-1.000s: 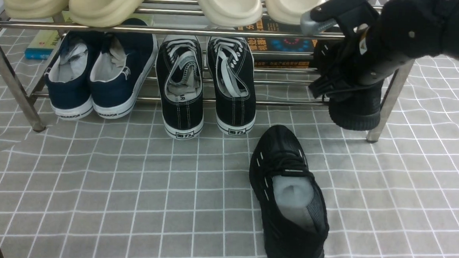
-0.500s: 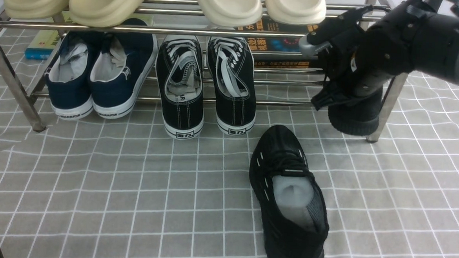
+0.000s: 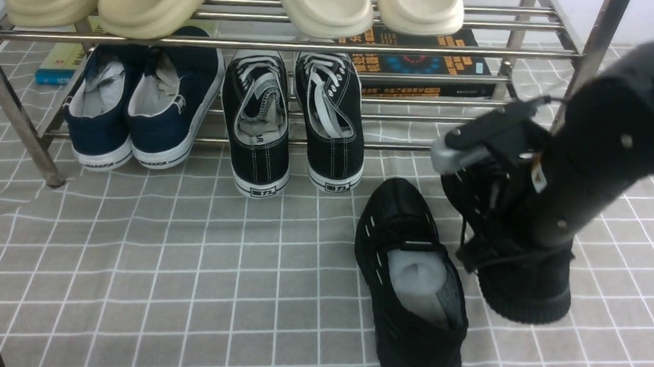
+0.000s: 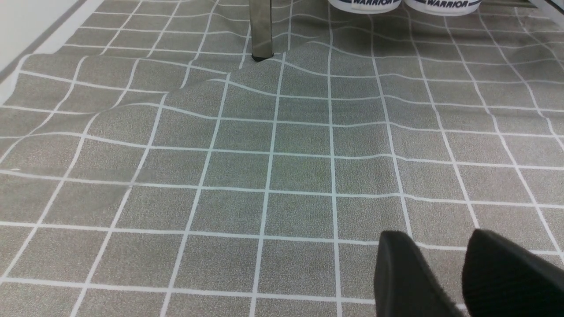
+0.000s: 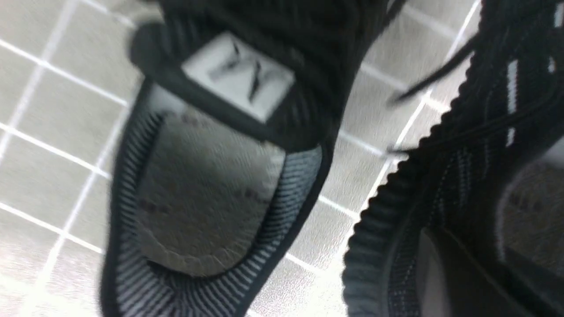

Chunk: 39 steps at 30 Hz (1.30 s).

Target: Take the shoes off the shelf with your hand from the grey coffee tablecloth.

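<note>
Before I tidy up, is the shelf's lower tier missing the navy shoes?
No, the navy shoes sit on the lower tier.

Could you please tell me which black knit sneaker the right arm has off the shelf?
The all-black knit sneaker partly hidden beneath the arm; its mate lies uncovered, nearer the camera.

Bare grey tablecloth [image 3: 148,286] left of the grounded black shoe [image 3: 410,300], rack leg [image 3: 20,111] bordering its far-left edge.

Four cream clogs [image 3: 320,7], two navy shoes [image 3: 169,102], two black canvas sneakers [image 3: 258,129], two all-black knit sneakers [image 3: 419,300], one steel shoe rack [image 3: 256,45] and at least two books [image 3: 65,60].
</note>
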Tool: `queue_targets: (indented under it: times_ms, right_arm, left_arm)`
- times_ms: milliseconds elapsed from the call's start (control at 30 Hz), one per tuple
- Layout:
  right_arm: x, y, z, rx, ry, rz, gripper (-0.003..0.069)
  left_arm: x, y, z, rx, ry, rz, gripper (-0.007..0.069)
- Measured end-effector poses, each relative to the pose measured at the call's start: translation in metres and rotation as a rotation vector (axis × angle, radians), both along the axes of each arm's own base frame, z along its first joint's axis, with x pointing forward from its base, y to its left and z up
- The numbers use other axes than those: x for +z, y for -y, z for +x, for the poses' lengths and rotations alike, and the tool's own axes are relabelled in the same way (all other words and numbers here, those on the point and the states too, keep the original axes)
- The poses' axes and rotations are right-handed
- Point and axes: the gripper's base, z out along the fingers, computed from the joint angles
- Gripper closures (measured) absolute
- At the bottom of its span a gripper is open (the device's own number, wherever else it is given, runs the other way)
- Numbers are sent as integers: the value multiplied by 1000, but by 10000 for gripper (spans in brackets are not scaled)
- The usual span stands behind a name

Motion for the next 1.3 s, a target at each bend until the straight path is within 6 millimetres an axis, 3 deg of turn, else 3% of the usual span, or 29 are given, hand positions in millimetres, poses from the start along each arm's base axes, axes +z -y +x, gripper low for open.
queue_targets:
  times_ms: [233, 533, 667, 767, 867, 933, 967, 1067, 1100, 1200, 1300]
  right_arm:
    - [-29, 4, -8, -16, -16, 21, 655]
    - [-33, 3, -15, -45, -79, 42, 640]
    - [-34, 4, -16, -47, -92, 35, 589]
    - [-30, 4, -17, -50, -120, 20, 445]
    - [-11, 4, -16, -52, -136, 5, 314]
    - [-1, 5, -17, -53, -138, 2, 287]
    - [17, 7, -21, -53, -129, 6, 272]
    - [52, 20, -38, -51, -80, 30, 333]
    - [54, 21, -39, -51, -78, 30, 340]
    - [90, 43, -72, -65, 42, 119, 504]
    - [99, 66, -105, -80, 209, 256, 659]
  left_arm:
    - [0, 0, 0, 0, -1, 0, 384]
    - [0, 0, 0, 0, 0, 0, 384]
    - [0, 0, 0, 0, 0, 0, 384]
    - [0, 0, 0, 0, 0, 0, 384]
    - [0, 0, 0, 0, 0, 0, 384]
    - [0, 0, 0, 0, 0, 0, 384]
    - [0, 0, 0, 0, 0, 0, 384]
    - [0, 0, 0, 0, 0, 0, 384]
    - [0, 0, 0, 0, 0, 0, 384]
    - [0, 0, 0, 0, 0, 0, 384]
    - [0, 0, 0, 0, 0, 0, 384]
